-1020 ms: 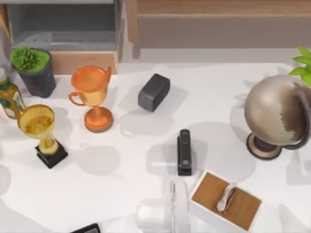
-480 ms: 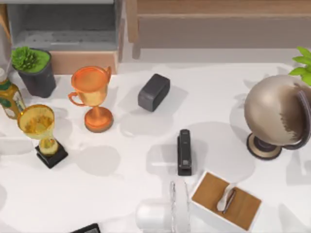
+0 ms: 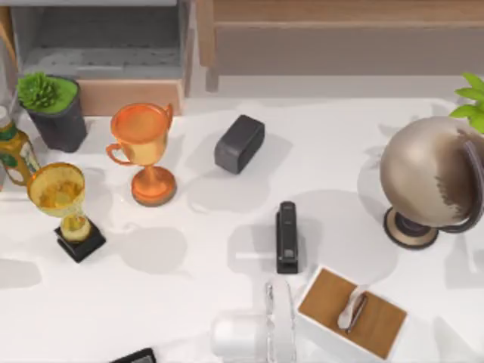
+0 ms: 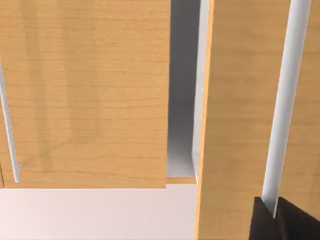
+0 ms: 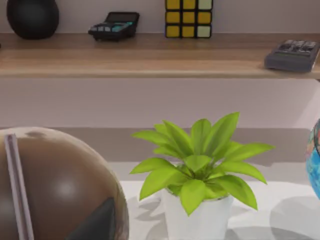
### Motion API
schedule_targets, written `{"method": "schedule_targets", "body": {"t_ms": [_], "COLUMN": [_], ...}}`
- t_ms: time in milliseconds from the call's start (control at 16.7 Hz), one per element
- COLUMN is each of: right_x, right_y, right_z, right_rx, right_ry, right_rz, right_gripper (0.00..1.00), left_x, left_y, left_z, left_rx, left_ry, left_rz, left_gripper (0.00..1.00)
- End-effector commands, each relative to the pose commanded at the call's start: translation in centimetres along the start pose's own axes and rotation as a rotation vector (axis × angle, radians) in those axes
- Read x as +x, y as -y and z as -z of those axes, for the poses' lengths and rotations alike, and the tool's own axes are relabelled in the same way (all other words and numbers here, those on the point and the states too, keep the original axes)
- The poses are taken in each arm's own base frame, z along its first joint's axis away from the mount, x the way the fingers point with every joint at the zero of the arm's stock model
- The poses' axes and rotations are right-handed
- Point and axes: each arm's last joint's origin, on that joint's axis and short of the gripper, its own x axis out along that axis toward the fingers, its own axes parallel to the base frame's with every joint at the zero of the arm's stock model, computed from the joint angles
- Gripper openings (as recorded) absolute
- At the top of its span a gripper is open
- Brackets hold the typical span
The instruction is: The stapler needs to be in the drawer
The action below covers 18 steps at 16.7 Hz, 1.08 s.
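The slim black stapler (image 3: 287,236) lies flat on the white table right of centre, its long side running front to back. Nothing touches it. The drawer (image 3: 128,97) stands pulled out at the back left; behind its tan front panel I see grey walls and a grey floor with nothing on it. The left wrist view faces light wooden cabinet fronts (image 4: 85,100) with a slim metal handle (image 4: 287,100) and a dark shape at the frame's edge. The right wrist view looks past a brown globe (image 5: 55,190) toward a leafy plant (image 5: 197,165).
Between stapler and drawer stand a dark grey block (image 3: 239,144) and an orange trophy (image 3: 144,147). A gold trophy (image 3: 64,204), potted plant (image 3: 49,106) and bottle (image 3: 15,155) crowd the left. The globe (image 3: 427,178) is right; a wood-topped white box (image 3: 352,314) is front.
A faint shadow on the table's left side has slid toward the front edge. The stapler, the drawer and the other objects have not moved.
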Motion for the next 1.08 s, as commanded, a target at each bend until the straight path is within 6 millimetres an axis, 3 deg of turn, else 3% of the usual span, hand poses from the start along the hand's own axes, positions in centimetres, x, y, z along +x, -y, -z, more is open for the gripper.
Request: {"method": "schedule_targets", "body": {"t_ms": [180, 960, 1080], "right_x": [0.0, 0.0, 0.0], "right_y": [0.0, 0.0, 0.0], "right_z": [0.0, 0.0, 0.0], "right_rx": [0.0, 0.0, 0.0], "right_ry": [0.0, 0.0, 0.0], "right_rz": [0.0, 0.0, 0.0], "right_gripper": [1.0, 1.0, 1.0], "left_x": [0.0, 0.0, 0.0], "left_y": [0.0, 0.0, 0.0], "left_z": [0.0, 0.0, 0.0], "left_rx": [0.0, 0.0, 0.0], "left_ry": [0.0, 0.0, 0.0], "left_rz": [0.0, 0.0, 0.0], "left_gripper": [0.0, 0.98, 1.0]}}
